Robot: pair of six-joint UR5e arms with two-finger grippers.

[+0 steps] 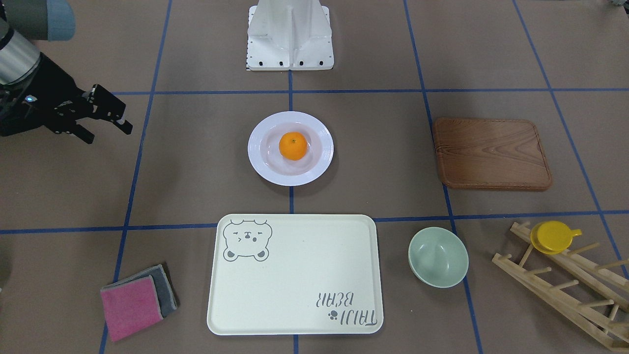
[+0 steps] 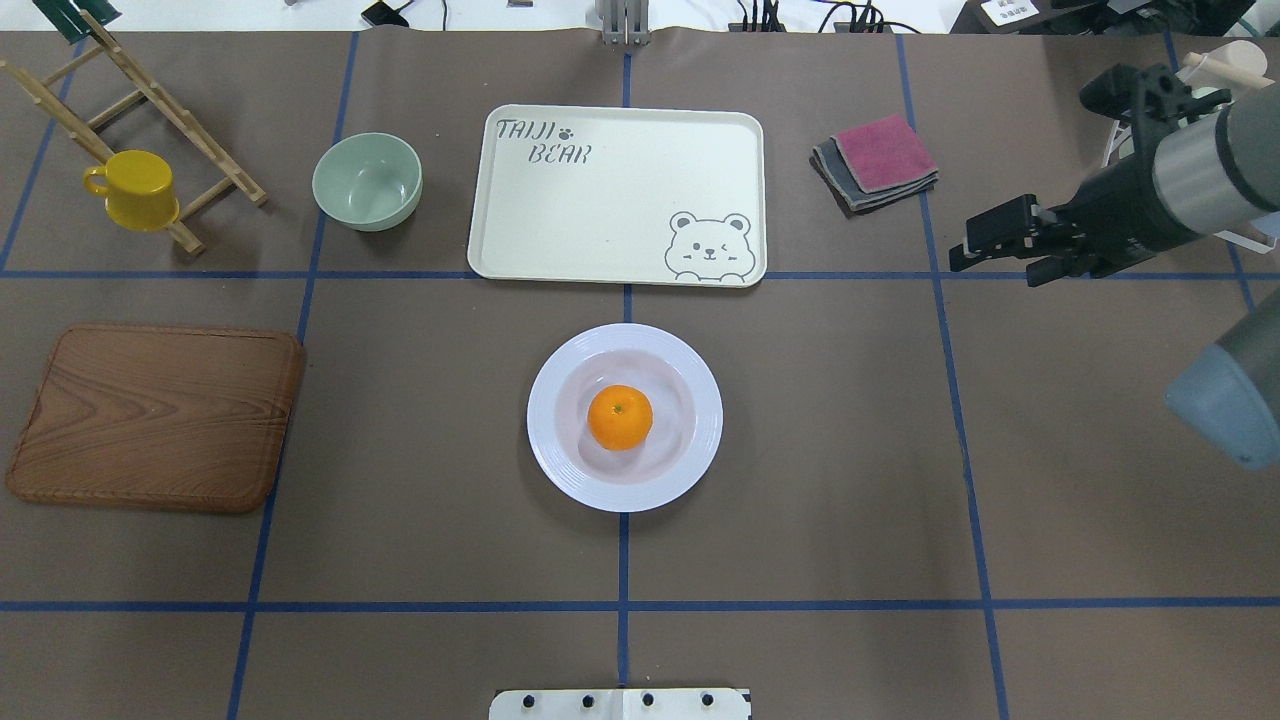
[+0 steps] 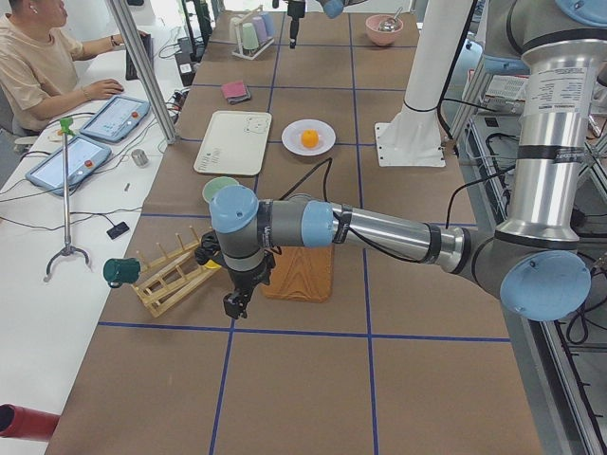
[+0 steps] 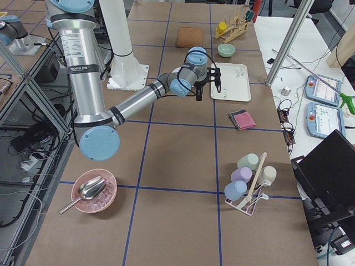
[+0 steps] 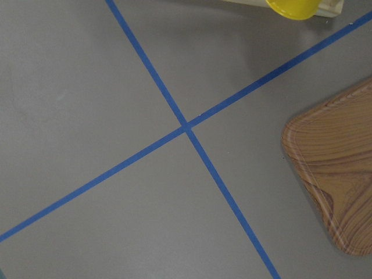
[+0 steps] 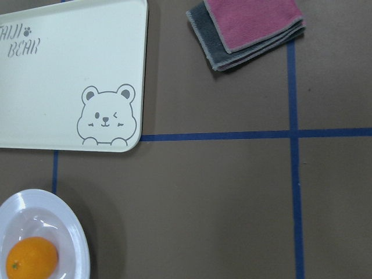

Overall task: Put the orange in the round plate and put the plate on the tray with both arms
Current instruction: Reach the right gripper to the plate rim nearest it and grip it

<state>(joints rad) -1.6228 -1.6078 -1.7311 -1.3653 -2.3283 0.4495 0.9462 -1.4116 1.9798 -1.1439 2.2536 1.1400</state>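
The orange [image 2: 620,417] lies in the round plate [image 2: 557,462], mid-tabletop [image 2: 850,450], near the tray [image 2: 600,210]. Green bowl [image 2: 367,181] and folded cloths [image 2: 880,160] flank the tray, each apart from it. Right tool [image 2: 995,262]: jaws spread, empty, well clear of the plate. Left tool [image 3: 237,296] is by the wooden board [image 2: 155,415]; its jaws are open.

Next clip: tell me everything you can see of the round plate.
The plate is glossy white, round, deep, with a wide rim and sunken centre, seemingly ceramic. It lies flat on the table over a blue tape line, between the robot's base and the tray, apart from both. The orange rests in its centre; nothing else touches it.
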